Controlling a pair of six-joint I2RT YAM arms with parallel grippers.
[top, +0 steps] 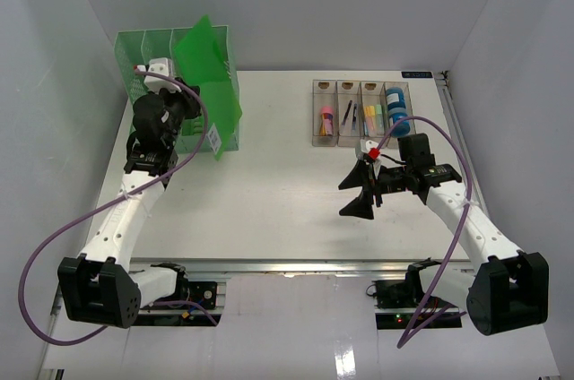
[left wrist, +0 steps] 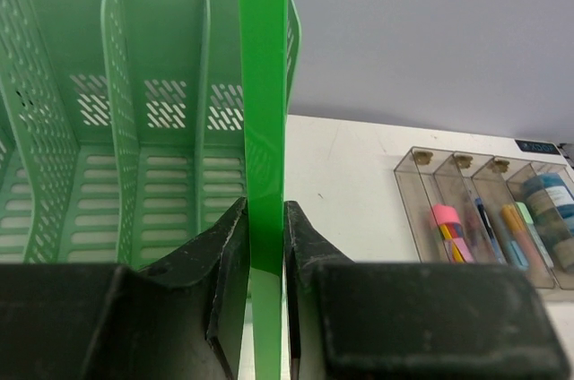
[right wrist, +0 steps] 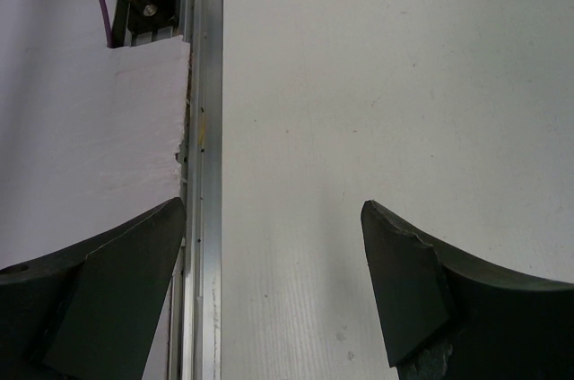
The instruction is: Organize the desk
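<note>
Left gripper [left wrist: 266, 228] clamps 1 green folder [left wrist: 263, 75]; right gripper [right wrist: 273, 228] agape; 1 rack [left wrist: 134, 156].

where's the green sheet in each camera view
Top external: upper left, green sheet standing tilted at the green rack.
Left wrist: centre, edge-on, clamped in the left gripper.
Right wrist: not in it.
Shared landmark: the green rack, in top external and left wrist.

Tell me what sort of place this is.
Probably a robot test booth, not a real office: grey walls enclose the white desk, two robot arms sit at its front edge, and a file rack and pen tray stand on it.
</note>
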